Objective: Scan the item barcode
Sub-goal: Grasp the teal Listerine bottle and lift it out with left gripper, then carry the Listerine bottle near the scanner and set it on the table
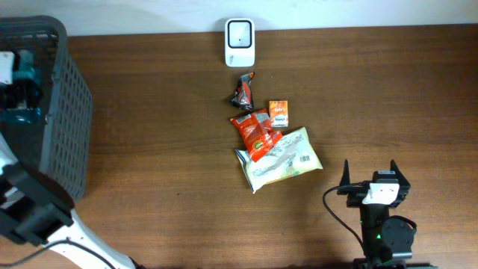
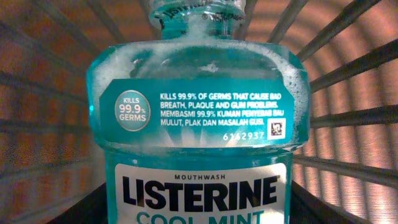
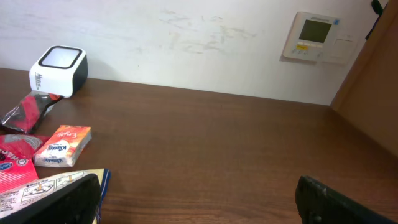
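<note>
The left gripper (image 1: 16,88) sits inside the dark basket (image 1: 71,112) at the left, close against the Listerine mouthwash bottle (image 2: 198,118). Its fingers are closed on the bottle. The right gripper (image 1: 371,172) hangs with jaws spread wide, holding nothing, near the snack packets (image 1: 272,146). The white scanner (image 1: 240,42) stands beyond them.

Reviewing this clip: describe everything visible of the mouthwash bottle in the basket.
The mouthwash bottle is clear plastic holding teal liquid, with foam at the shoulder and neck. A teal band reads "Kills 99.9% of germs" and carries a square code; below it a white label reads Listerine Cool Mint. It fills the left wrist view, neck toward the top, its top out of frame. It sits inside the dark slatted basket; the left gripper grasps it.
</note>
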